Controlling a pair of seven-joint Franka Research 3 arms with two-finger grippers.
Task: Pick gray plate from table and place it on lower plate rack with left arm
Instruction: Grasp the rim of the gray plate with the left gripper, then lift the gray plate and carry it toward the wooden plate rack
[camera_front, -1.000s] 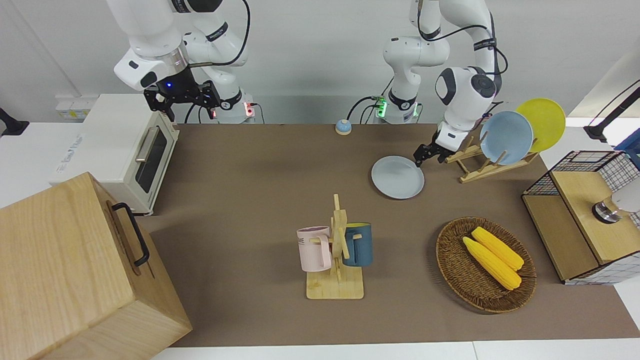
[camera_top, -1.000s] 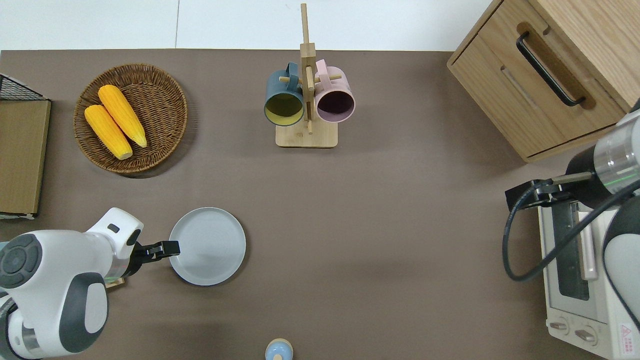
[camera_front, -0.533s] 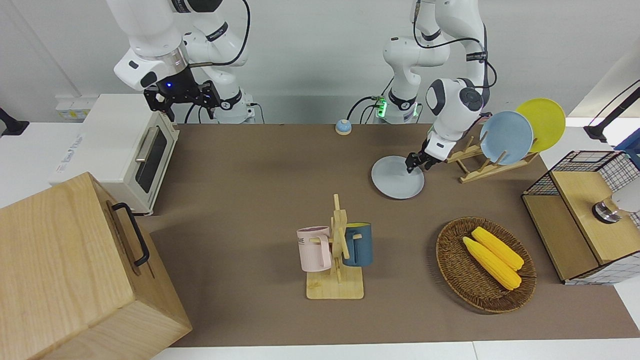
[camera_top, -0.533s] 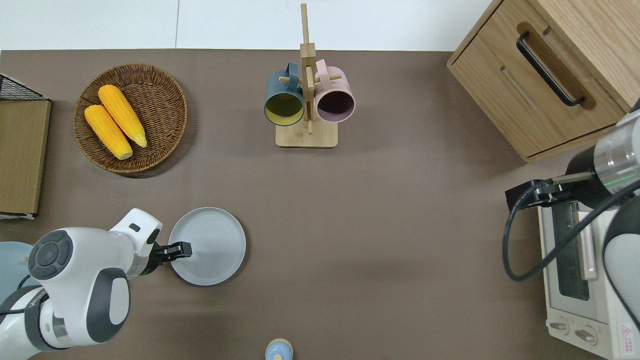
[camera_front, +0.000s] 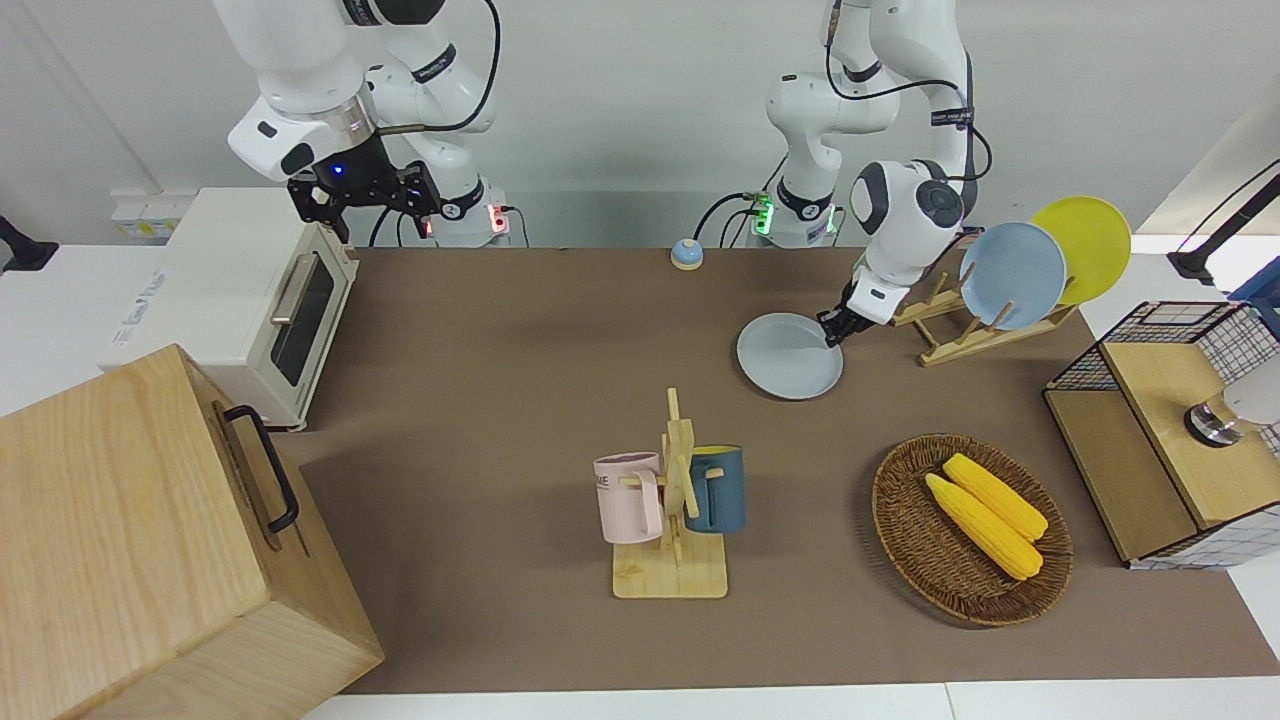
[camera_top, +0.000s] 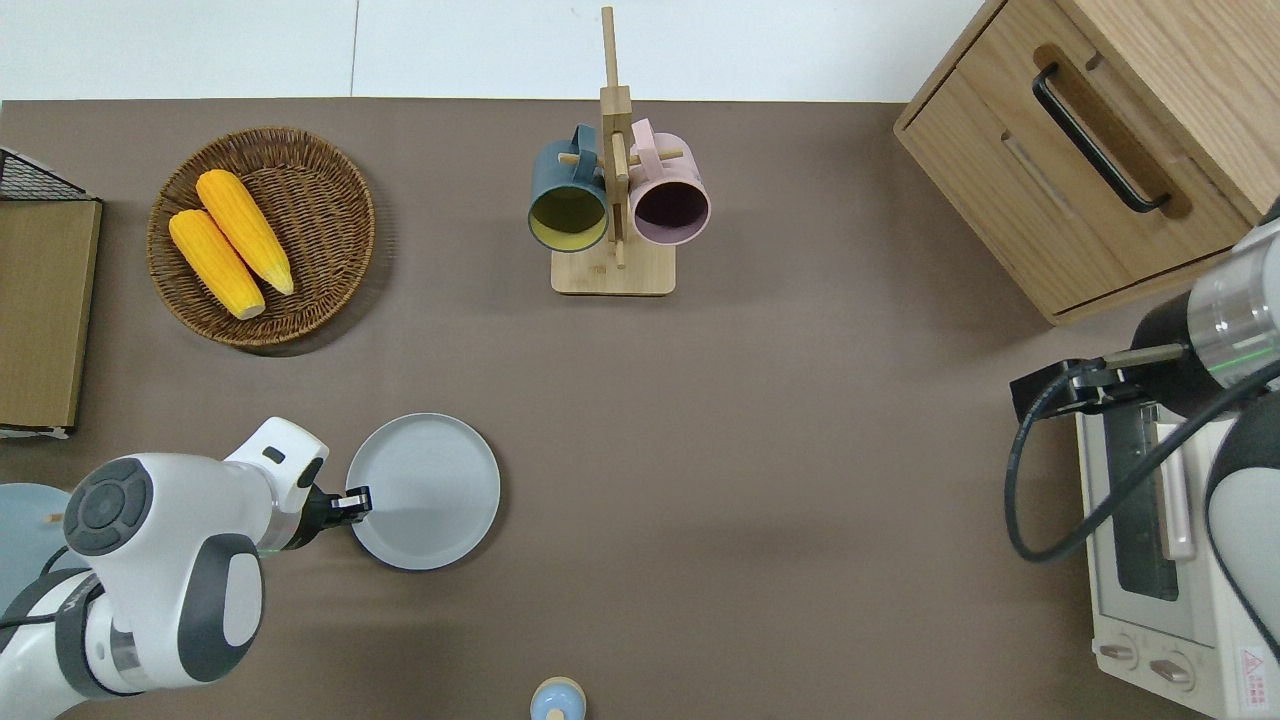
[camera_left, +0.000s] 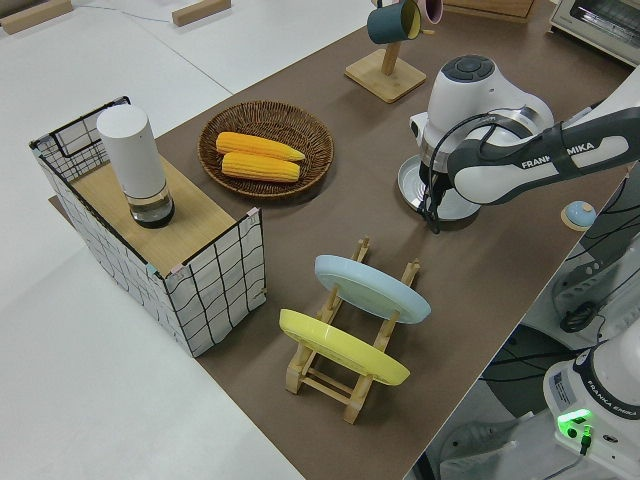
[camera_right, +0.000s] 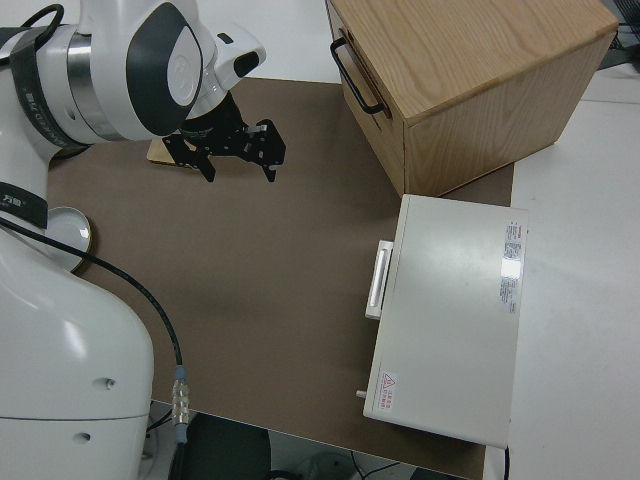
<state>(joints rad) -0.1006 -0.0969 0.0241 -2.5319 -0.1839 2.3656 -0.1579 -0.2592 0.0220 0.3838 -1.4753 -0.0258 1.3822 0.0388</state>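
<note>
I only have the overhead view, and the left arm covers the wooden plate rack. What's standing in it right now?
Observer: The small light-wood plate rack holds a round light blue plate and a round yellow plate.
Operator: Any free slots?
Observer: Yes, bare pegs at its end toward the round pale gray plate, where the left gripper is at the rim.
Operator: And the right gripper?
Observer: The right gripper is parked, fingers open.
</note>
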